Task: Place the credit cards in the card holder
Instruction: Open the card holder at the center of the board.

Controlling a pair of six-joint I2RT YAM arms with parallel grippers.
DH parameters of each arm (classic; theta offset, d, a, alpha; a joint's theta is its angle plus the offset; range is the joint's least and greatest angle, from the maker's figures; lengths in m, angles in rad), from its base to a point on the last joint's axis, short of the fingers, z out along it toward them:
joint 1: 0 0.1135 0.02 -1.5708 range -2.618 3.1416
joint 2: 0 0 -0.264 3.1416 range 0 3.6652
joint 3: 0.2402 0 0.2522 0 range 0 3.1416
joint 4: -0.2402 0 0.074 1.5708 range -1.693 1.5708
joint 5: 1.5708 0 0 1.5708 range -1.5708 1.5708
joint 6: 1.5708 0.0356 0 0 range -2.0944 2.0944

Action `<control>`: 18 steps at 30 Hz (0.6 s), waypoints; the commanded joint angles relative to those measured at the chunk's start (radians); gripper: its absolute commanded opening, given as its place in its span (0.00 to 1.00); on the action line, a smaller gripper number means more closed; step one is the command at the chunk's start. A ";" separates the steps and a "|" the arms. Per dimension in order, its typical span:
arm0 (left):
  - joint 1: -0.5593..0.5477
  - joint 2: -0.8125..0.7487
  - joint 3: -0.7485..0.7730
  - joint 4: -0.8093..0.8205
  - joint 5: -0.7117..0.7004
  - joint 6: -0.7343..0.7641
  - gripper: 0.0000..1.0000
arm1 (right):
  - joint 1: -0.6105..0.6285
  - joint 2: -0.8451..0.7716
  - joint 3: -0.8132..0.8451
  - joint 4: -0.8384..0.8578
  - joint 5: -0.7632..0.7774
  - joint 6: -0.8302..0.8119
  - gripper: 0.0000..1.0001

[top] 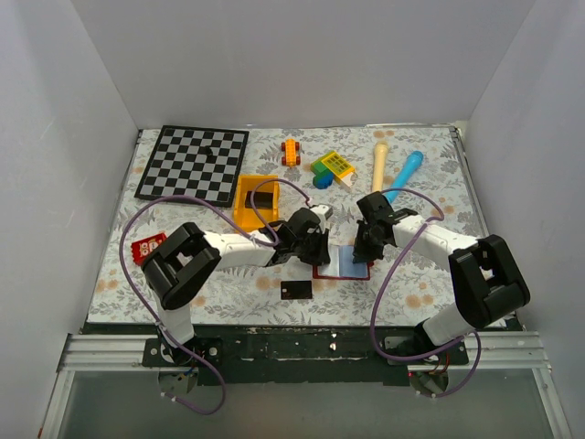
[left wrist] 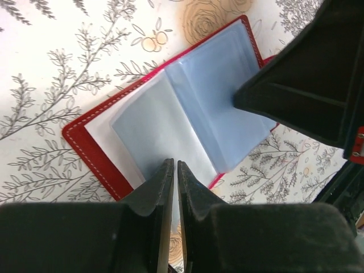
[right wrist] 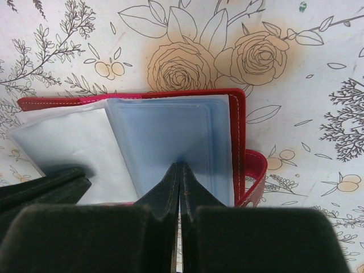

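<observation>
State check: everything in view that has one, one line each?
Holder, open, lying flat, pockets up, no card visible inside.
Card, lying flat, outside the holder.
Left gripper, all but shut, tips at the holder's edge; can't tell if it grips anything.
Right gripper, shut, tips at a blue pocket; can't tell if it grips anything.
Bin, upright, something black inside.
</observation>
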 commanded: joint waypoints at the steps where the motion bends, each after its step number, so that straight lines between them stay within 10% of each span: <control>1: 0.024 0.005 -0.019 0.016 -0.041 0.011 0.07 | -0.008 0.008 -0.011 -0.009 0.003 -0.003 0.01; 18: 0.041 0.036 -0.122 0.047 -0.060 -0.014 0.04 | -0.010 0.011 0.003 -0.067 0.072 0.003 0.01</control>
